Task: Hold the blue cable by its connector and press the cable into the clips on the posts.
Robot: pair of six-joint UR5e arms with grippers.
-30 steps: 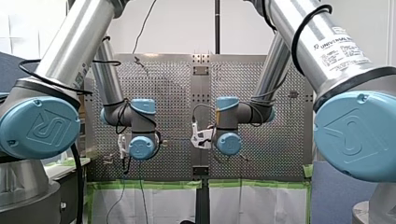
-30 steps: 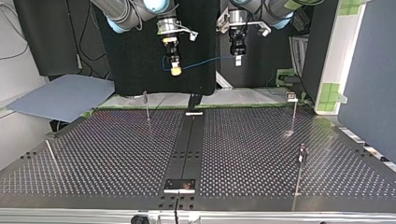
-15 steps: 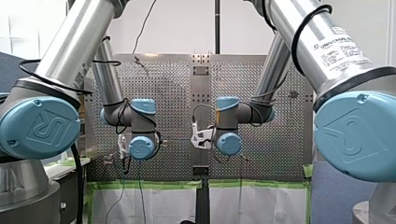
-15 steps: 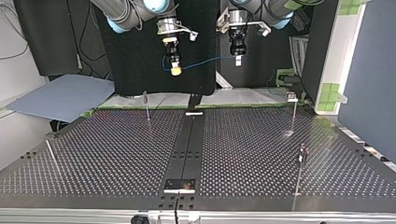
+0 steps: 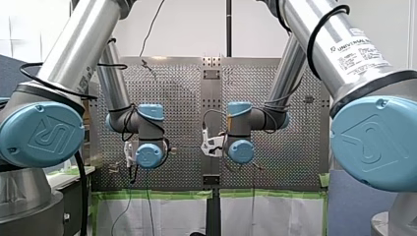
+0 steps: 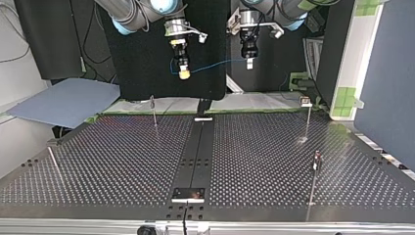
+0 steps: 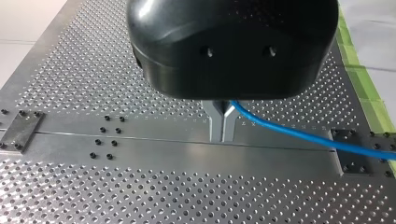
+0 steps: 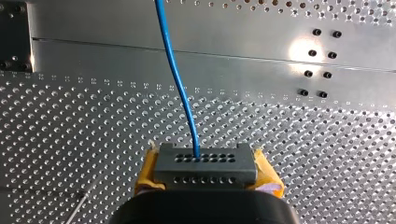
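My right hand point(image 8: 206, 175) clamps the connector point(image 8: 205, 161); my left hand point(image 7: 222, 125) pinches the cable point(image 7: 299, 135) so it spans between them for the clips point(image 6: 306, 102).

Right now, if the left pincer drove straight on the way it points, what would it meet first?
Probably the table's smooth centre strip; nothing else shows under the left pincer, though the gap is unclear.

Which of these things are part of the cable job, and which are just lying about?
Part of the job: blue cable, connector, posts, my right gripper shut on the connector, my left gripper shut on the cable.
Lying about: grey-blue sheet, green tape.
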